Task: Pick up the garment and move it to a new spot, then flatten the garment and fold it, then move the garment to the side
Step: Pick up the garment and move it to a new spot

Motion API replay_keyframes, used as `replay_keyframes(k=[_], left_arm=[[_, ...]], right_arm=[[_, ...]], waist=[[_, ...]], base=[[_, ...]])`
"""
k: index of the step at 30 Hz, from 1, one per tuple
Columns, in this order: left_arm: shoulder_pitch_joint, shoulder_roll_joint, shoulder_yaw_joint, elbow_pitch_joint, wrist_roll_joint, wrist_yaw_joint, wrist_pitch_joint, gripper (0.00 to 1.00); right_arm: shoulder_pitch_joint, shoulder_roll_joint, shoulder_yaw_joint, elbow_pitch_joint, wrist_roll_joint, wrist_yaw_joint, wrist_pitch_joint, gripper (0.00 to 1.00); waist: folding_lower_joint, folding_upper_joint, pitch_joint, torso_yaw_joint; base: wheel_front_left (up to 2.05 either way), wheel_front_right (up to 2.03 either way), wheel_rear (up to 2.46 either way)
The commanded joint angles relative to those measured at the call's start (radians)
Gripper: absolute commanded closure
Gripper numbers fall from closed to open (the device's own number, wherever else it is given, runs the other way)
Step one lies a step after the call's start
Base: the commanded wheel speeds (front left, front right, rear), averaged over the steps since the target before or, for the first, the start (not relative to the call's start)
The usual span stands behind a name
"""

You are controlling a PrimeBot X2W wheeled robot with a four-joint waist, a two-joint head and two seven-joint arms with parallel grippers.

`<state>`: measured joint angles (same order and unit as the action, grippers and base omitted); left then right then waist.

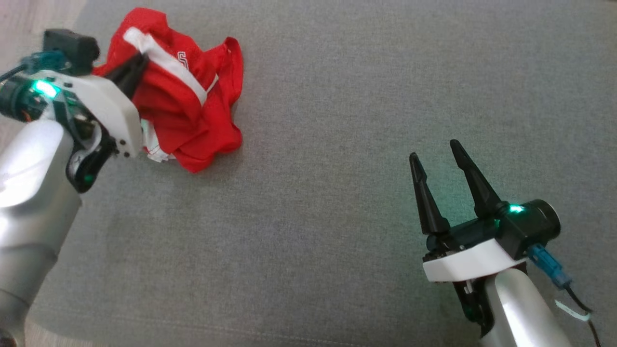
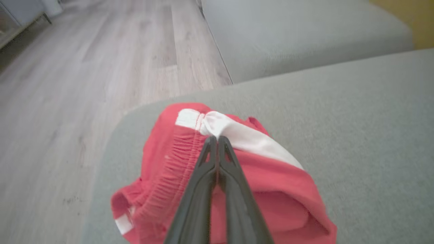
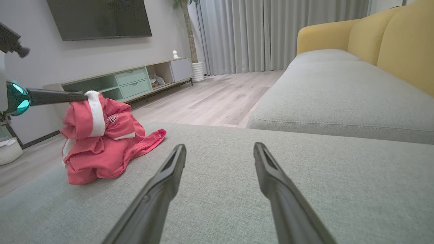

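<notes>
The garment (image 1: 188, 103) is a crumpled pair of red shorts with white side stripes, bunched near the far left corner of the grey cushion (image 1: 337, 144). My left gripper (image 1: 140, 61) is shut on the garment at its waistband, by the white stripe (image 2: 237, 135); the fingertips (image 2: 214, 139) are pressed together on the fabric. In the right wrist view the garment (image 3: 101, 145) hangs partly lifted from that grip, its lower folds resting on the cushion. My right gripper (image 1: 436, 152) stands open at the lower right, well away from the garment, with nothing between its fingers (image 3: 169, 176).
The cushion's left edge (image 2: 115, 135) drops to a wooden floor (image 2: 84, 84) right beside the garment. A second grey seat (image 3: 339, 91) with yellow backrests (image 3: 390, 40) lies beyond. A TV cabinet (image 3: 129, 83) stands against the far wall.
</notes>
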<state>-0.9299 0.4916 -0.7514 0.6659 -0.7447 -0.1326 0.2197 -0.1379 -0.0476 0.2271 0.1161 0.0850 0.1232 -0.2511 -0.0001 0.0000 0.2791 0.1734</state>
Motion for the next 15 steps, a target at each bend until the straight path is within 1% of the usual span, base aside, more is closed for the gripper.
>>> replay_keyframes(k=[1,4,10,15], left_arm=[[-0.084,0.058,0.036,-0.017,0.008,0.002,-0.026,1.00],[-0.108,0.052,0.035,-0.013,0.022,0.002,-0.122,1.00],[-0.152,0.041,0.022,-0.047,0.049,0.002,-0.283,1.00],[-0.170,0.017,0.026,-0.101,0.064,0.003,-0.388,1.00]], right_arm=[[-0.019,-0.003,0.027,-0.026,-0.001,0.008,-0.011,0.00],[-0.014,-0.003,0.026,-0.022,0.006,0.008,-0.011,0.00],[0.004,-0.003,0.022,-0.014,0.021,0.008,-0.011,0.00],[0.016,-0.003,0.020,-0.012,0.041,0.008,-0.011,0.00]], waist=[[0.0001,0.0000,-0.008,0.001],[0.0001,0.0000,-0.034,0.006],[0.0001,0.0000,-0.087,0.019],[0.0001,0.0000,-0.125,0.015]], base=[[0.00,0.00,0.00],[0.00,0.00,0.00],[0.00,0.00,0.00],[0.00,0.00,0.00]])
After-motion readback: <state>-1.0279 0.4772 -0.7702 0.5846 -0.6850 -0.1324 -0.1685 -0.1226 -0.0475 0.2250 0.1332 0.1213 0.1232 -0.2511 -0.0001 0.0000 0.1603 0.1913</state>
